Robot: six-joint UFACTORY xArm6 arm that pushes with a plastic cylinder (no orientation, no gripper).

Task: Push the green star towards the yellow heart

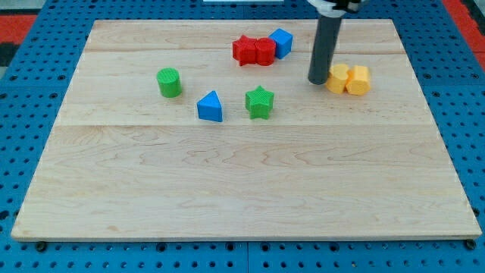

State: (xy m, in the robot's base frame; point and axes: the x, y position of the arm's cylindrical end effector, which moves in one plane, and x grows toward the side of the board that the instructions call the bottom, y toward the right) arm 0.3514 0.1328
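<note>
The green star (260, 102) lies near the middle of the wooden board (242, 182), just right of a blue triangle (211, 107). Two yellow blocks touch each other at the view's right: one (338, 77) and one (358, 80); I cannot tell which is the heart. My tip (317, 80) rests on the board right beside the left yellow block, touching or nearly touching it. The tip is well to the right of the green star and slightly above it in the view.
Two red blocks (253, 51) sit together near the view's top centre, with a blue cube (281, 42) touching their right side. A green cylinder (169, 82) stands at the left. A blue perforated surface (30, 91) surrounds the board.
</note>
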